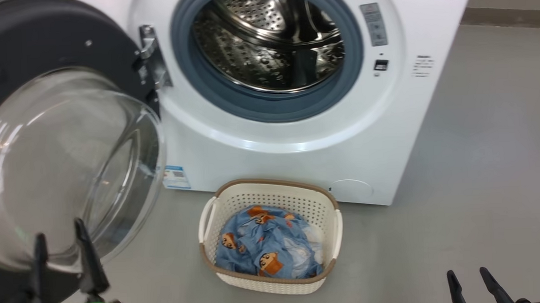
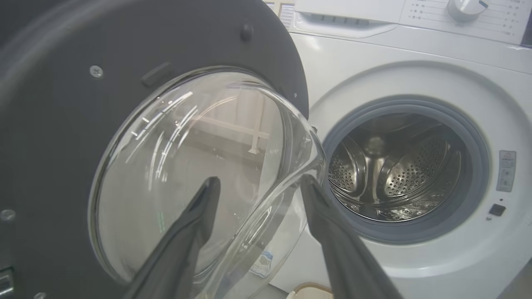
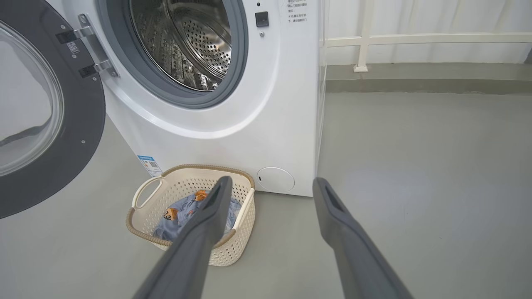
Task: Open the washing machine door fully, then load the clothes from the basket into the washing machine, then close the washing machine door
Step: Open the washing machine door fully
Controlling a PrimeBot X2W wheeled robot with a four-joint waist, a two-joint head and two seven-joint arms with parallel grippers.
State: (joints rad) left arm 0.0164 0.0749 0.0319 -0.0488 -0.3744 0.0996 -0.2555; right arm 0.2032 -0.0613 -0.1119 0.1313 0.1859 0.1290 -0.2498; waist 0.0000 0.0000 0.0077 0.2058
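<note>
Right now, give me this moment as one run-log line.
washing machine door open | left gripper open, near door | right gripper open, empty | clothes in basket | drum empty

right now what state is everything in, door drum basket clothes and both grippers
door, open, swung wide on its hinge
drum, empty
basket, upright on the floor in front of the washing machine
clothes, crumpled in the basket, none loaded
left gripper, open, close to the door
right gripper, open, empty
</note>
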